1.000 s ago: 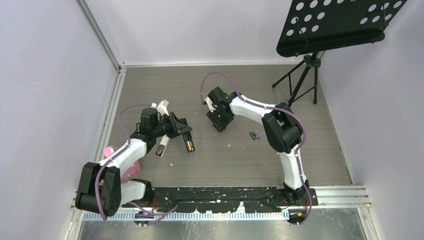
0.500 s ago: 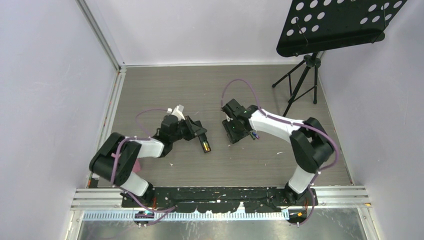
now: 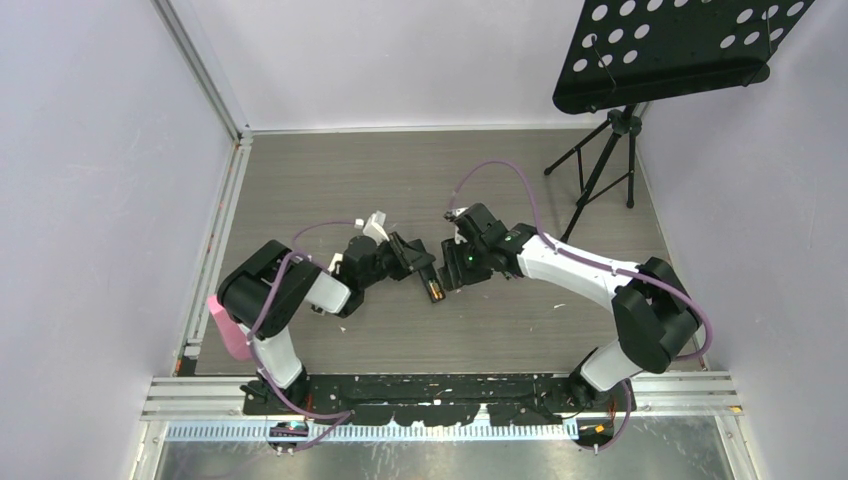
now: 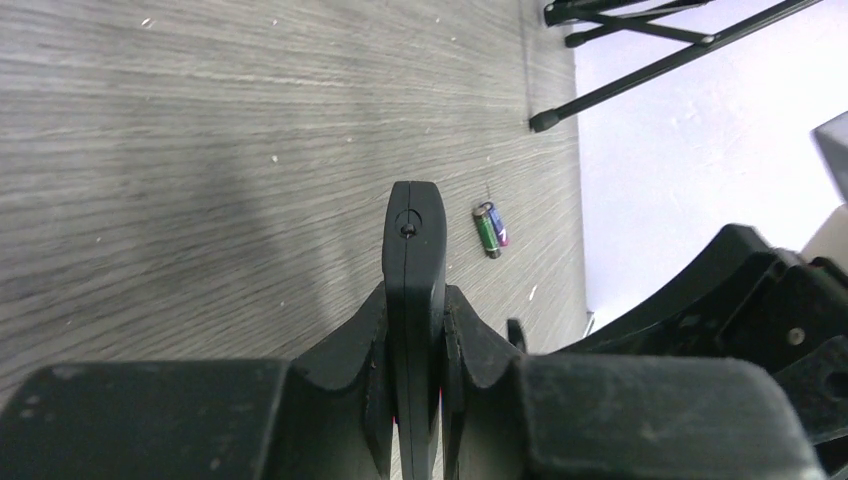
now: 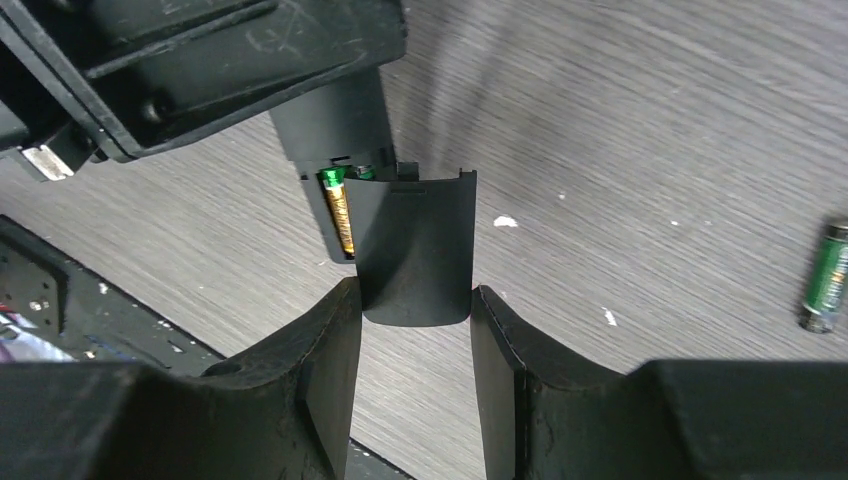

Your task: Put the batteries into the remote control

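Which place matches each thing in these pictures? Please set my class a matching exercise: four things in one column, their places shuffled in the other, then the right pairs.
Things
1. remote control
2. battery cover
3. loose green battery
4. orange-gold battery

Places
A. lying on the table
B. seated inside the remote control
C. gripped by the right gripper
D. clamped in the left gripper

Pairs: 1-D, 2-C, 3-A, 4-B

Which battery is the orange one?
The battery in the remote, beside the cover; the loose pair on the table is green and purple.
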Controlling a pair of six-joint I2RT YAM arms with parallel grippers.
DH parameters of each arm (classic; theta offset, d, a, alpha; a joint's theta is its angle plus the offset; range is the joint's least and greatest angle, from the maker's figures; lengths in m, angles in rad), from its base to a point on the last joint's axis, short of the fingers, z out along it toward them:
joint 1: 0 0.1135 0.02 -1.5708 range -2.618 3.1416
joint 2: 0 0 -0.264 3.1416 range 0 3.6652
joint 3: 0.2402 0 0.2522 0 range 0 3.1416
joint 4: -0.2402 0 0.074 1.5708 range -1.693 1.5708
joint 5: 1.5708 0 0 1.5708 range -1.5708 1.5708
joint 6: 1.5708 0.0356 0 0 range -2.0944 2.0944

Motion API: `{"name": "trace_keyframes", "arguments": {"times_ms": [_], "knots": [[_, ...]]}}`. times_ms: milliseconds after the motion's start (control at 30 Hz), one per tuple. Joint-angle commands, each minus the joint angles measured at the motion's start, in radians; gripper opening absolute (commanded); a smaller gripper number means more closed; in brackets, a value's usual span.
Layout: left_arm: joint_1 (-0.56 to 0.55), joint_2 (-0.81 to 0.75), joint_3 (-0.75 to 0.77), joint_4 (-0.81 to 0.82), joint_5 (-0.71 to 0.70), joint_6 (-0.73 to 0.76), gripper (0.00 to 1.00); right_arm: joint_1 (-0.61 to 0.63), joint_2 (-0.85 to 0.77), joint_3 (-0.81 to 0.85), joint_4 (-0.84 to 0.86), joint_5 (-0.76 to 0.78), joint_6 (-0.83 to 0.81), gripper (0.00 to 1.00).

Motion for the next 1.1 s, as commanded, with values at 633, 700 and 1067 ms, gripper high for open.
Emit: {"name": "trace_keyframes", "arguments": {"times_ms": [633, 700, 1067], "knots": [[-0.003, 0.064, 0.031, 0.138, -0.015, -0.228, 0.00, 0.067, 0.036, -0.017, 0.095, -0.022, 0.052, 0.33], [-0.003, 0.062, 0.031, 0.137, -0.013, -0.227, 0.00, 0.071, 0.043, -0.018, 0.092, -0.017, 0.049, 0.33], [-0.003, 0.042, 0.029, 0.105, 0.000, -0.195, 0.00, 0.081, 0.060, -0.006, 0.079, 0.017, 0.041, 0.33]]}}
